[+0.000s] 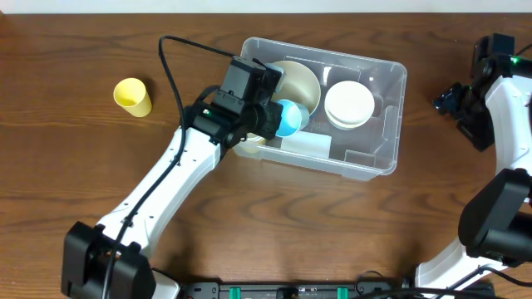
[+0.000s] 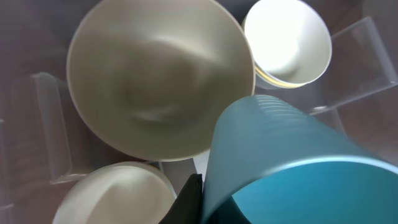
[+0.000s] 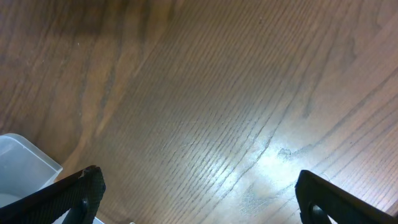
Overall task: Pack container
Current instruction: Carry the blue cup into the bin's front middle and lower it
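Left pincer [image 1: 273,116] is pinching a smooth blue plastic cup [image 1: 291,118], its white arm reaching diagonally from the near table edge and angling down into the container [image 1: 397,116]. That clear, rectangular plastic bin is sitting directly beneath this pincer (a wide beige bowl [image 1: 298,81] and a white bowl [image 1: 349,104] are lying inside). Right pincer [image 3: 199,183] is standing spread wide over the grained wooden table [image 3: 217,93], with the container off to its left, apart from it.

overhead: top-down, far | left wrist: close, inside container [image 2: 46,124] | right wrist: low over table [image 3: 217,93], container corner shared
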